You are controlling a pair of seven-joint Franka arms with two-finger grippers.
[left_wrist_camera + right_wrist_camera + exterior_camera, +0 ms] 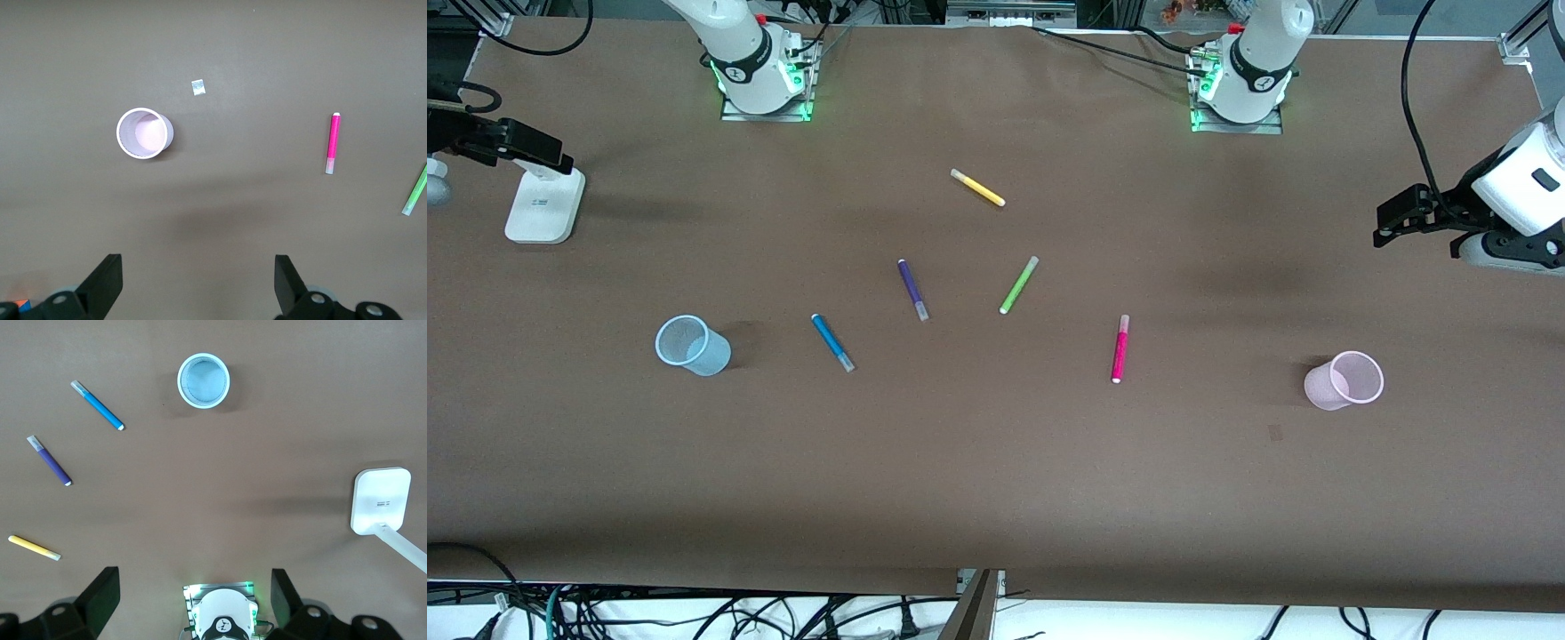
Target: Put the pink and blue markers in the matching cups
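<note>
The pink marker (pixel 1120 349) lies on the brown table, its pale cap toward the robot bases; it also shows in the left wrist view (pixel 333 142). The pale pink cup (pixel 1345 380) stands upright toward the left arm's end (pixel 144 133). The blue marker (pixel 831 342) lies beside the light blue cup (pixel 690 345), which stands upright toward the right arm's end. Both show in the right wrist view, the marker (pixel 98 406) and the cup (pixel 203 381). My left gripper (pixel 1396 220) (pixel 199 280) hangs open and empty high over its end. My right gripper (pixel 538 149) (pixel 193 597) hangs open and empty high over its end.
A purple pen (pixel 912 289), a green pen (pixel 1018 285) and a yellow pen (pixel 978 188) lie mid-table, farther from the front camera than the two markers. A white stand (pixel 543 206) sits at the right arm's end. A small scrap (pixel 197 87) lies near the pink cup.
</note>
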